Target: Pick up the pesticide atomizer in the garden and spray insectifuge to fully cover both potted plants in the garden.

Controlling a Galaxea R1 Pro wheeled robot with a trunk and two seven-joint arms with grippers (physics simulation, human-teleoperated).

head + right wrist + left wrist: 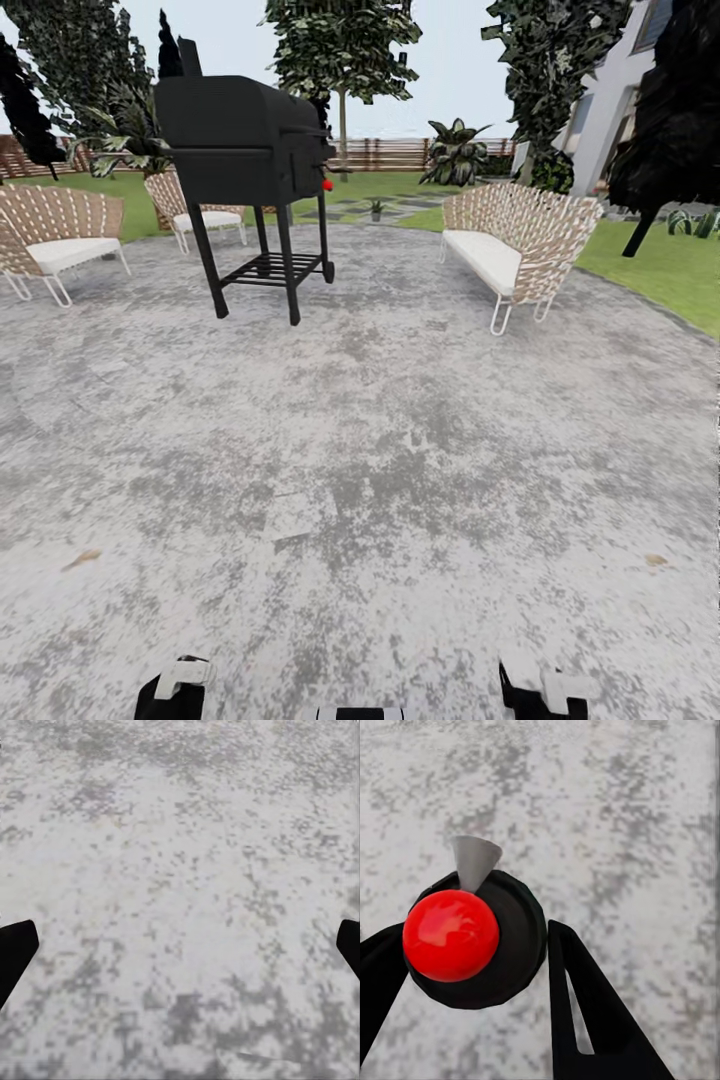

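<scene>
Wide stone patio (pixel 380 450) ahead, the plants far off across the garden.

The left gripper (pixel 478 924) has a round black object with a red dome and grey cone (pixel 472 934) between its fingers. I cannot tell whether it is clamped, or whether it is the pesticide atomizer. Beyond stand two wicker armchairs (pixel 55 235), a black grill (pixel 245 150), one small potted plant (pixel 375 208) on the lawn, and a wicker sofa (pixel 515 245). The right gripper (pixel 187 926) is spread wide and empty. Such a bottle is likely light, rigid and slick, best held round the body below the trigger. No writing is legible.
</scene>
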